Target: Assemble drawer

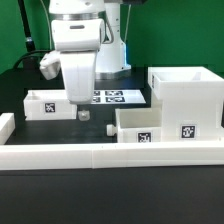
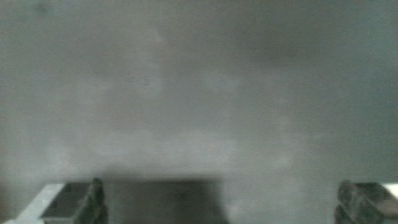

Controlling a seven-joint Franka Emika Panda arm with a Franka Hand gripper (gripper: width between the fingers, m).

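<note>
Hovering low over the counter [image 1: 100, 200], gripper [image 1: 82, 113] open and empty | small tray [image 1: 45, 103] just beside it, probably next | advice: straddle one tray wall squarely before closing.

One casing [image 1: 186, 95], and that's the only big box out there. Trays next, count two: first tray [image 1: 45, 103] towards the exterior view's left, second tray [image 1: 140, 123] beside the casing. Tags [image 1: 186, 130] facing us on those three parts: three, one apiece. One marker board [image 1: 108, 97], with several squares of its own in view. One wall [image 1: 110, 155] along the front. One arm [image 1: 80, 40], one gripper [image 1: 83, 114], and the wrist view gives us two fingers [image 2: 71, 200], no more.
</note>
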